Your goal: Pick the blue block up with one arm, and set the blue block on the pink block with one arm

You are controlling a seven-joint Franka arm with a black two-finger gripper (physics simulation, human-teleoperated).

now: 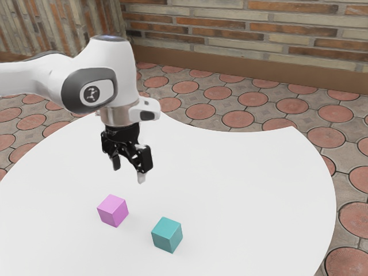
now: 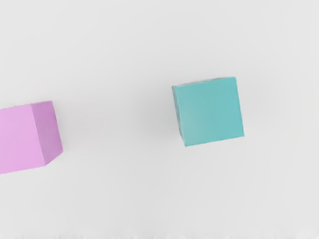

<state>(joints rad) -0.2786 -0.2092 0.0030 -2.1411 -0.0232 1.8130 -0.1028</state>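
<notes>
Two blocks sit close; the open, empty fingers (image 1: pixel 129 171) could bump the pink block (image 1: pixel 112 210) while grabbing the blue block (image 1: pixel 167 234).

Round white table (image 1: pixel 259 190), red cobbled floor (image 1: pixel 276 106), brick wall (image 1: pixel 259 23).

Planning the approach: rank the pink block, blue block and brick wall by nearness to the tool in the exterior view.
1. pink block, exterior view's left, and blue block, its right, both below the tool: too close to call.
2. brick wall, far behind.
</notes>
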